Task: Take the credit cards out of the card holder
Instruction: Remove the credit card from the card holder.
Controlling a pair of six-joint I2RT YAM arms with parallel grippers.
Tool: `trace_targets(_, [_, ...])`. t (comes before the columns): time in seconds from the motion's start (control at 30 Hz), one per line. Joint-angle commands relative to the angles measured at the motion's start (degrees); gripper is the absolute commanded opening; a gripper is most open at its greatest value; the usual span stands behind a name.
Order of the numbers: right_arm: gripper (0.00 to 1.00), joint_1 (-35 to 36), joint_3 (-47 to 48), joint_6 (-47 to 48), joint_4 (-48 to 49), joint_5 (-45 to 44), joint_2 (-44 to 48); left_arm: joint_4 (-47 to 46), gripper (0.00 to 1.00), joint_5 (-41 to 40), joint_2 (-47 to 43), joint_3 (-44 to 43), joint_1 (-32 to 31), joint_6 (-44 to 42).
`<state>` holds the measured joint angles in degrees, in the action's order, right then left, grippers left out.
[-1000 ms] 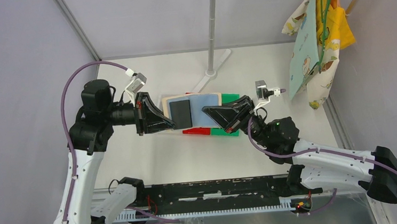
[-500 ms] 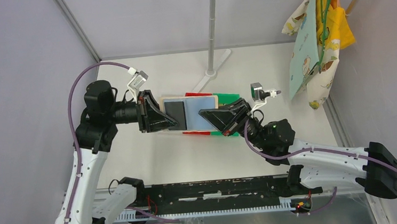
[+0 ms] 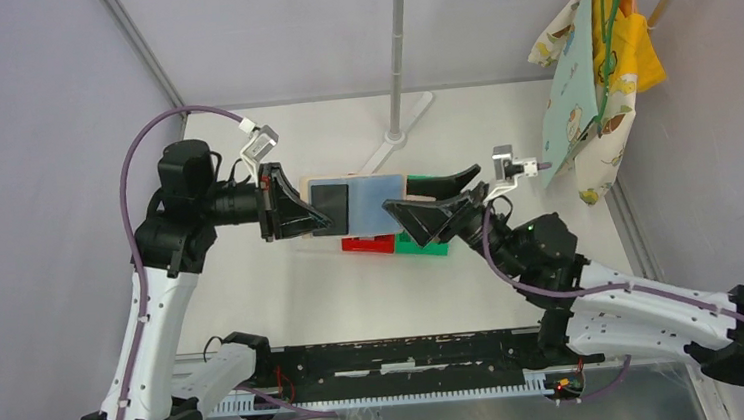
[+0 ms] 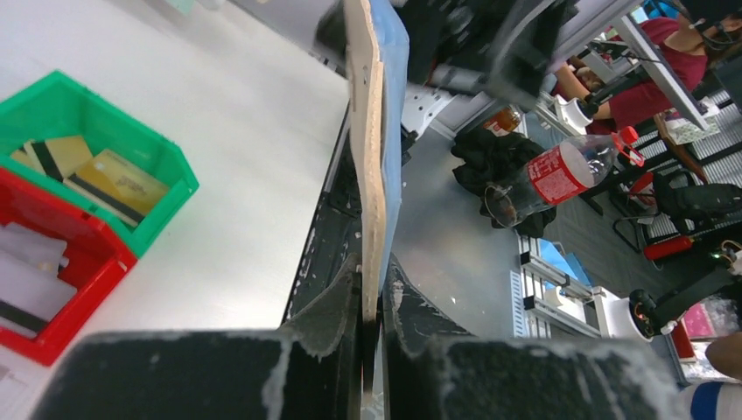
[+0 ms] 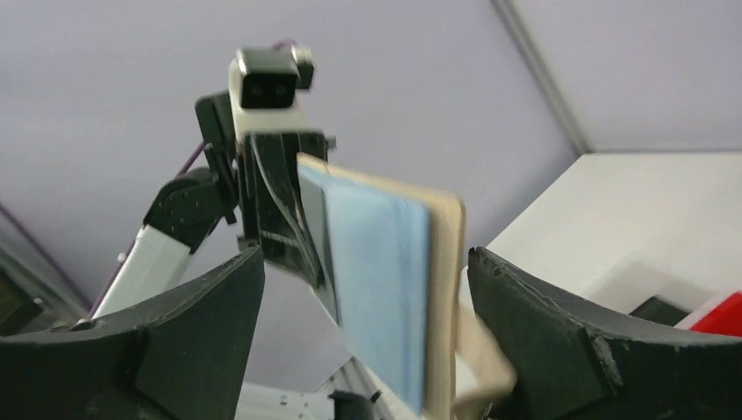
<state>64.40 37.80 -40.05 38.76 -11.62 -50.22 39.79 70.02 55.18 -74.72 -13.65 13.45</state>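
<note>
Tabletop (image 3: 285, 297): white. Carries red bin (image 3: 369, 244) and green bin (image 3: 421, 248), touching side by side near centre.

Card holder (image 3: 372, 198): off the tabletop, held in the air above the bins, opened flat, blue inner face toward overhead cam. Dark rectangle (image 3: 330, 205) on its left half; can't tell if card or pocket.

Left pincer (image 3: 321, 219): clamped on the holder's left edge. Right pincer (image 3: 397, 192): jaws spread wide, one each side of the holder's right end, gripping nothing.

Credit cards: gold cards (image 4: 122, 179) w/ dark stripe lie in green bin; pale cards (image 4: 22, 262) in red bin. Whether any sit in the holder: not visible.

Step in hand (judgement): right pincer lining up to pinch a card edge while left steadies the holder. To do it well:
- Left grip firm and clear of the pockets.
- Right closes on card edge only, not on both holder leaves.
- Pull along the pocket axis, over the bins, so a slip lands inside.

Risk: the soft holder bends and the pincer takes fabric w/ the card.

View diffs:
- Overhead gives layout, holder vs bins.
- Left wrist cam alone shows bin contents, plus the holder edge-on between its fingers (image 4: 332, 306).
- Right wrist cam alone shows its jaws apart from both holder faces; bins barely in frame there.
</note>
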Motion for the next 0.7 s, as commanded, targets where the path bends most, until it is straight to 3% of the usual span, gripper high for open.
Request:
trace_targets(0.0, [0.93,-0.7,14.7,13.5,-22.4,-6.4,3.2,10.4,0.08,-2.4,1.7,-2.2,-0.1,-11.7])
trace_targets(0.1, [0.98,-0.8,23.9,22.5,-31.8,-0.7,-0.2,17.8,0.07,-2.4,3.0,-2.7,-0.1,-19.6])
trace_targets(0.33, [0.98,-1.0,51.0,37.7,-59.1,18.5,-15.9,40.8,0.08,-2.1,5.7,-7.7,0.0,-50.1])
trace_targets(0.47, [0.98,-0.9,53.7,41.5,-64.0,26.4,-21.4,44.1,0.03,-6.3,4.6,-8.3,-0.2,-57.3])
trace_targets(0.67, [0.97,-1.0,51.3,41.3,-61.7,35.3,-24.0,44.1,0.02,-9.0,3.1,-7.9,-0.6,-59.1])
